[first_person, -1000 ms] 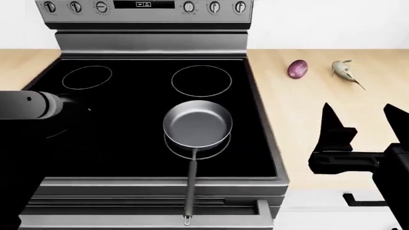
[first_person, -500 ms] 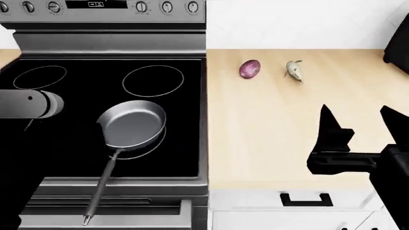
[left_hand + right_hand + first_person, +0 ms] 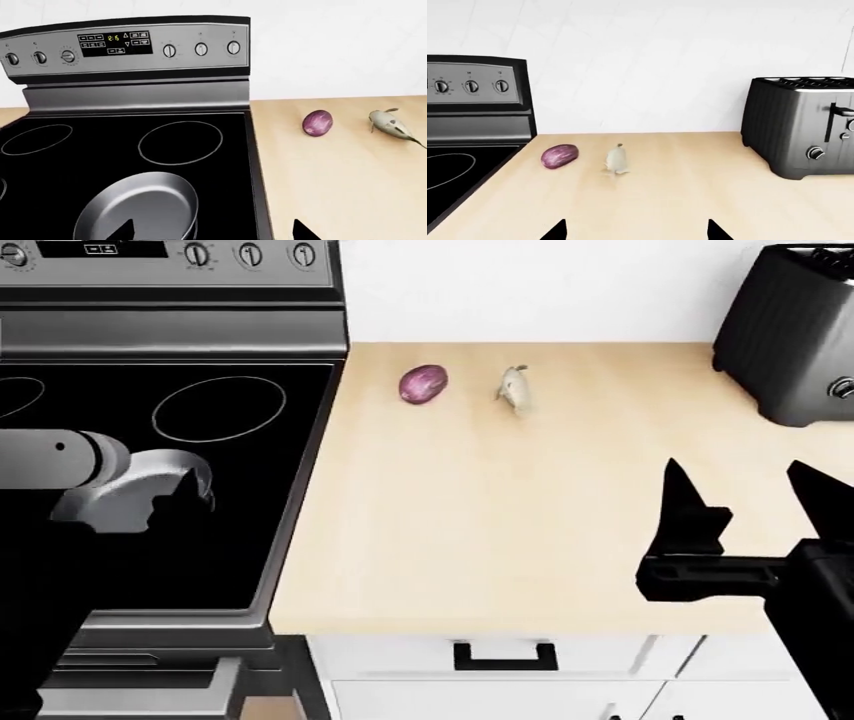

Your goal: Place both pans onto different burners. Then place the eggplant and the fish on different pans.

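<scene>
1 eggplant (image 3: 423,384) and 1 fish (image 3: 515,387) lie side by side on the wooden counter (image 3: 534,500), upper middle of the head view. Only 1 pan (image 3: 139,207), grey inside, shows, on the cooktop (image 3: 100,165) in the left wrist view. No view shows the toaster (image 3: 802,125) fully. The right gripper (image 3: 741,510) hangs spread apart; the left gripper (image 3: 210,231) likewise.
</scene>
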`<state>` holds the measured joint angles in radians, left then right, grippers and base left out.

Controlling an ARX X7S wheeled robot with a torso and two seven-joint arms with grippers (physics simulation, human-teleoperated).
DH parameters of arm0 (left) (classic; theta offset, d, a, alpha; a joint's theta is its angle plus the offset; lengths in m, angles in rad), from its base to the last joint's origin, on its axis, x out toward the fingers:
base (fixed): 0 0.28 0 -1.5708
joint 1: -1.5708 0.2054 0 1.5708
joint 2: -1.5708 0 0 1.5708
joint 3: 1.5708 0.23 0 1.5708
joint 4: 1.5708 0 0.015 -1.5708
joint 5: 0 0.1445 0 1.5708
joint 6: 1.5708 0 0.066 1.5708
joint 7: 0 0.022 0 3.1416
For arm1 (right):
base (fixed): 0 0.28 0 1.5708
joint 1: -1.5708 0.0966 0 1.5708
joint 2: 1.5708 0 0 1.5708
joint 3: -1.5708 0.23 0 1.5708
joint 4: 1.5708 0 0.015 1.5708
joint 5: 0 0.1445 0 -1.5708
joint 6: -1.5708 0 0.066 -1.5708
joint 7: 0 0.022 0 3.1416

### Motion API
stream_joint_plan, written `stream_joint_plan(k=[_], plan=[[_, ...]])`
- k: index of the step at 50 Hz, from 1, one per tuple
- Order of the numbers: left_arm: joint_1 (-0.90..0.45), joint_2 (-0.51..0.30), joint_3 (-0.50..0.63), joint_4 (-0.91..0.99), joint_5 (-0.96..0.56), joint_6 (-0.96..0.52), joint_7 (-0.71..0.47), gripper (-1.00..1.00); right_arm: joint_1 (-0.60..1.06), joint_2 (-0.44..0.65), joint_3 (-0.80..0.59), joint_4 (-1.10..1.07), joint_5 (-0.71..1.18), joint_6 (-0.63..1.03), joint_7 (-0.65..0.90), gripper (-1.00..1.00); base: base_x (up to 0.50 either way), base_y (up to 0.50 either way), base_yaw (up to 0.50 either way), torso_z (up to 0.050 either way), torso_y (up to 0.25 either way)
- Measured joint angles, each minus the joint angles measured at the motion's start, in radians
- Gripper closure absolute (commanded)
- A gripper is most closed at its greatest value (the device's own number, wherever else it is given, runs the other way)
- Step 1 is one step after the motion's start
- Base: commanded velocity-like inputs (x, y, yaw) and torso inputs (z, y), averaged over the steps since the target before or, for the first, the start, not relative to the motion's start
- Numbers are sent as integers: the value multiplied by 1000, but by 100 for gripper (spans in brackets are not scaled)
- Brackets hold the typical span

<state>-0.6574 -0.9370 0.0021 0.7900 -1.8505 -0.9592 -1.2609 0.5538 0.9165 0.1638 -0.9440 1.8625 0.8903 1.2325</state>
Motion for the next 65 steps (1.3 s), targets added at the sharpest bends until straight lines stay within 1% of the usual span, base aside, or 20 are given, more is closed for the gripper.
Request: stream_joint_plan(k=[3, 13, 41, 53, 59, 65], plan=[[2, 0, 0, 0, 2, 1, 2, -100, 2, -2, -4, 2, -3, 2, -1, -100, 0, -500, 0, 0, 0], [-3, -4, 0, 0, -2, 5, 3, -100, 22, -4, -25, 5, -11, 11, 2, -100, 21, 0, 0, 0, 0], [-7, -11, 6, -1, -1, 13, 4, -100, 18, -15, -39, 14, -35, 16, -9, -100, 483, 0, 0, 0, 0], [-7, -10, 11, -4, 5, 14, 6, -100, 13, -18, -37, 15, -48, 15, -12, -100, 21, 0, 0, 0, 1], [-17, -5, 25, -11, 12, 8, 8, -100, 75, -34, -94, 52, -58, 39, -4, -100, 0, 0, 0, 0, 0], [-25, 3, 40, -19, 21, 2, 13, -100, 183, -85, -193, 136, -94, 87, -12, -100, 0, 0, 0, 0, 0]])
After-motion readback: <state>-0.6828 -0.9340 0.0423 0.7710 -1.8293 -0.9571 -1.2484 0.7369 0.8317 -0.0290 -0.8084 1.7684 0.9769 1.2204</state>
